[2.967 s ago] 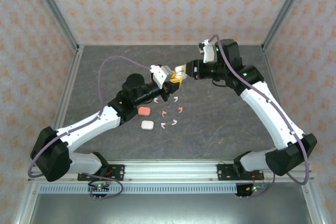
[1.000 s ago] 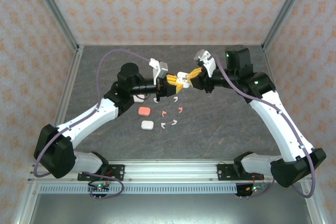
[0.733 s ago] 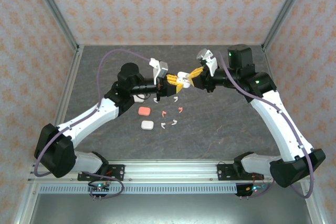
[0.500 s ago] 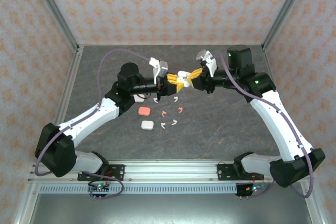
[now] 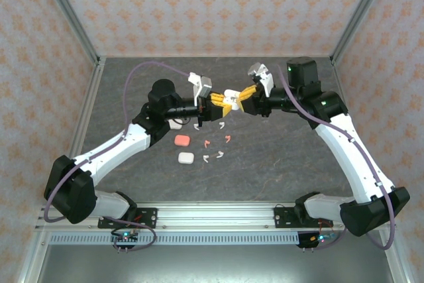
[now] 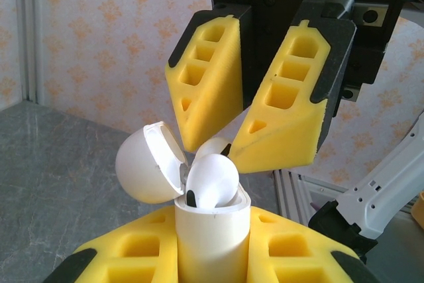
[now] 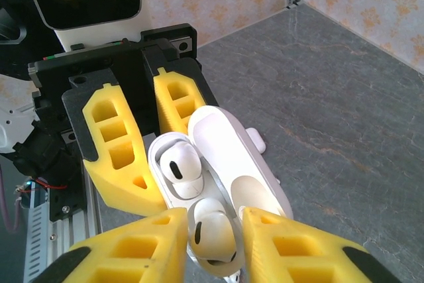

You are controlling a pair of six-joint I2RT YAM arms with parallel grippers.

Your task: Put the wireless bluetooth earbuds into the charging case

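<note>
**One case nearly filled, six buds left to go**

Holds a white charging case (image 6: pixel 212 230) up over the desk (image 5: pixel 298 157) with the left tool (image 5: pixel 216 107), clenched on the lower body, with the lid (image 6: pixel 149 164) swung open. Shows one white earbud (image 7: pixel 180 167) seated in its socket. Brackets a second white earbud (image 7: pixel 215 238) with the right tool (image 7: pixel 215 223), right at the mouth of the other socket. Is letting go of that bud, with only slivers of gap on either side.

Reads as roughly a quarter done at best. Leaves six buds loose on the desk: four white earbuds (image 5: pixel 222 124) and two salmon earbuds (image 5: pixel 207 143), scattered just beside a salmon case (image 5: pixel 181 140) and two white spare cases (image 5: pixel 185 158). Calls next for pressing the second bud fully home and shutting the lid, then repeating with the remaining pairs and cases.
</note>
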